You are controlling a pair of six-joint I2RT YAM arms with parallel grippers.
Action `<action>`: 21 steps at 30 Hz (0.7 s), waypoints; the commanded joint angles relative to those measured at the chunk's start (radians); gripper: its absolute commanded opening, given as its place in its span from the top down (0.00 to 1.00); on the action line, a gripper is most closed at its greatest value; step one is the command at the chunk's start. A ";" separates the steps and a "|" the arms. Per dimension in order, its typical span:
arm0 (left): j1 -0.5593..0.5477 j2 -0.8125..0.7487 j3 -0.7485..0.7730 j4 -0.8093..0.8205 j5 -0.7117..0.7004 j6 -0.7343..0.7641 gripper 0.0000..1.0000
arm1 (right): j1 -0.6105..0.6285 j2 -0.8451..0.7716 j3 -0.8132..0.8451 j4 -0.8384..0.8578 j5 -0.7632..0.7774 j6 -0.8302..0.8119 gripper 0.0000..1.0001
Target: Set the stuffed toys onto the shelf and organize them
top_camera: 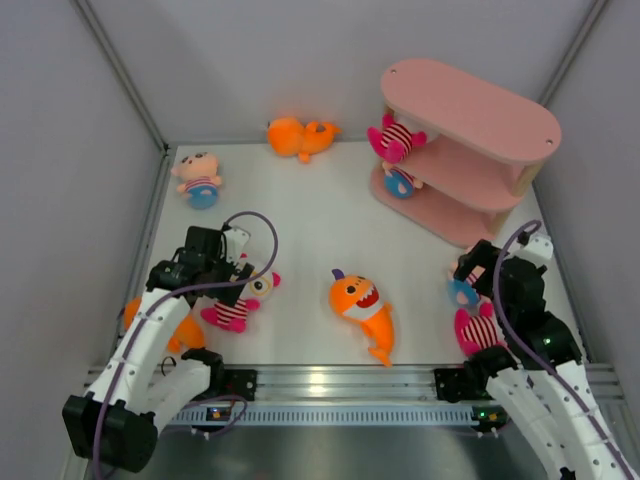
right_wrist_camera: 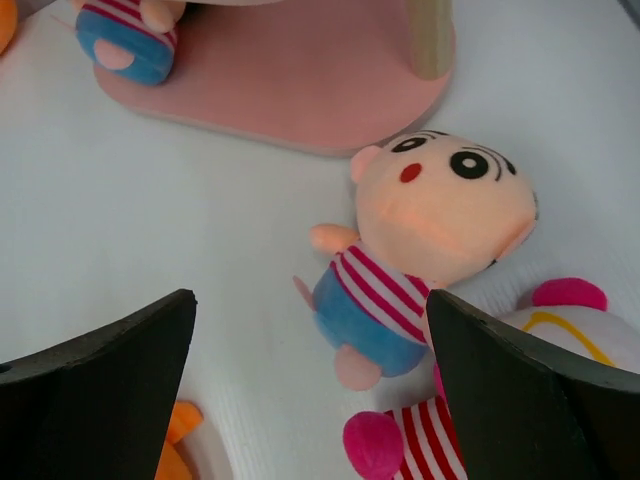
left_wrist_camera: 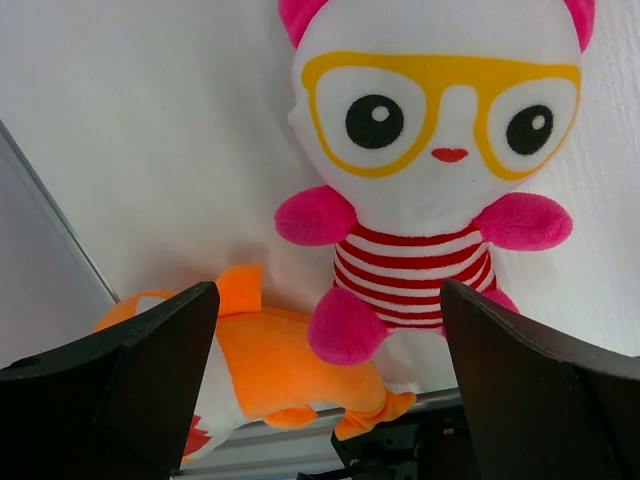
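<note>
Left end effector (left_wrist_camera: pixel 328 300), jaws wide and empty, hangs over a white-faced doll (left_wrist_camera: pixel 430 170) with an orange shark (left_wrist_camera: pixel 270 370) against its leg; closing could pinch both. Right end effector (right_wrist_camera: pixel 310 300), equally open, hovers above a pink-faced doll (right_wrist_camera: pixel 420 250) crowded by another doll (right_wrist_camera: pixel 560 335). Both arms reach forward, wrists pitched down. Shelf (top_camera: pixel 470 110) stands far right, holding two toys (top_camera: pixel 395 138).

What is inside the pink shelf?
A pink-striped doll sits on the middle board, a blue-bodied doll on the bottom board. The shelf's top board covers whatever lies farther back.
</note>
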 commanded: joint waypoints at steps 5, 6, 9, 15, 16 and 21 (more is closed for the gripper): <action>0.001 0.004 -0.011 0.025 0.038 0.025 0.02 | -0.010 0.078 -0.009 0.231 -0.540 -0.160 0.18; 0.001 0.007 -0.012 0.025 0.038 0.027 0.02 | -0.009 0.121 -0.012 0.249 -0.602 -0.160 0.20; 0.001 0.021 -0.012 0.027 0.032 0.024 0.02 | 0.031 0.228 -0.011 0.237 -0.641 -0.171 0.26; 0.001 0.024 -0.012 0.027 0.030 0.024 0.02 | 0.382 0.468 0.031 0.110 -0.449 -0.197 0.25; 0.001 0.029 -0.012 0.027 0.033 0.027 0.02 | 0.459 0.503 0.049 0.105 -0.513 -0.194 0.25; 0.001 0.041 -0.012 0.025 0.030 0.022 0.02 | 0.608 0.675 0.092 0.053 -0.543 -0.166 0.23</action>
